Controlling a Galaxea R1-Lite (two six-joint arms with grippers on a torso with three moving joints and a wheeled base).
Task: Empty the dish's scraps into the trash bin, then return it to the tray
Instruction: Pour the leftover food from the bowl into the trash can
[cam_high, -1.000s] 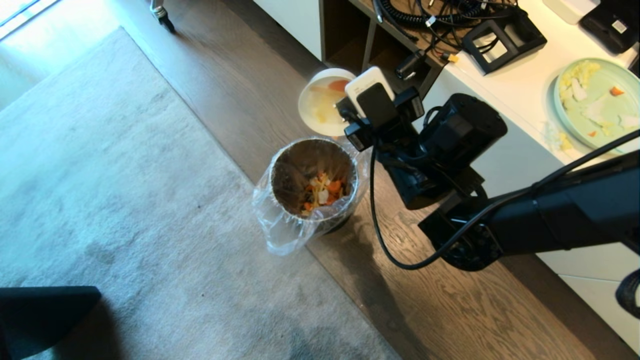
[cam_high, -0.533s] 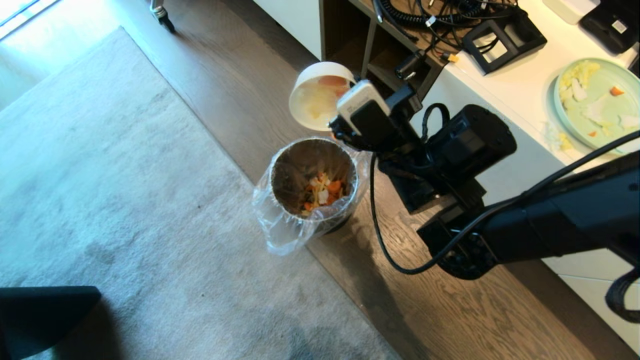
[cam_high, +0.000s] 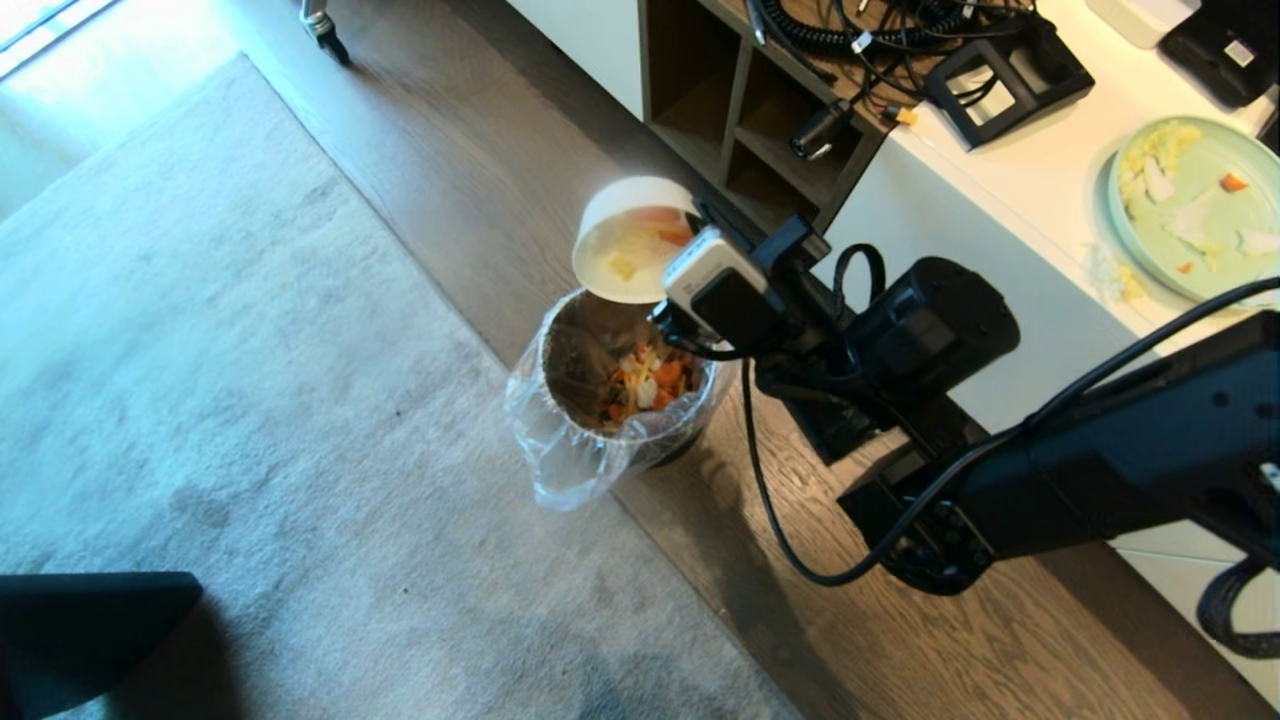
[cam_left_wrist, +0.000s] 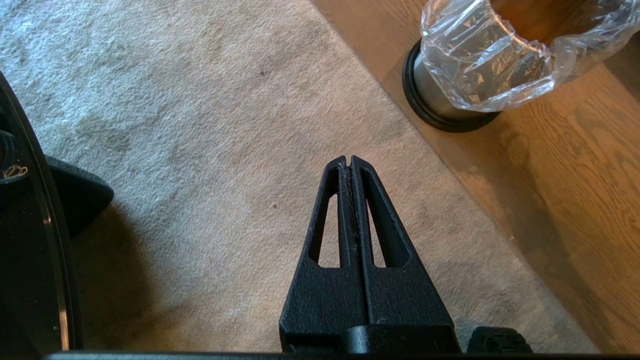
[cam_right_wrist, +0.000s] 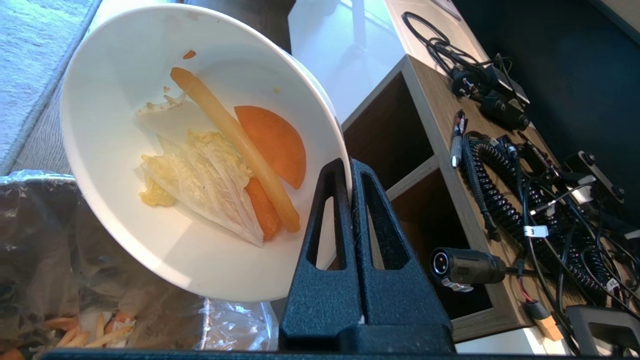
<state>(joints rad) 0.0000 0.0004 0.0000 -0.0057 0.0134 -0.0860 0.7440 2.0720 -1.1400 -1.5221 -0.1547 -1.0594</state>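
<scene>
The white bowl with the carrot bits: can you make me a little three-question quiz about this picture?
1. True or false: the dish is already empty.
2. What does the right pincer pinch? A) the dish's rim B) the bin's bag C) nothing
3. Fill in: the tilted dish hangs above the trash ____.

Key:
1. False: scraps still cling inside it.
2. A. The left pincer is shut on nothing, above the carpet.
3. Bin: the trash bin stands on the floor, with food in it already.

Daylight enters from upper left, bleaching the rug (cam_high: 200, 300); shadows fall toward lower right; focus sharp.
</scene>
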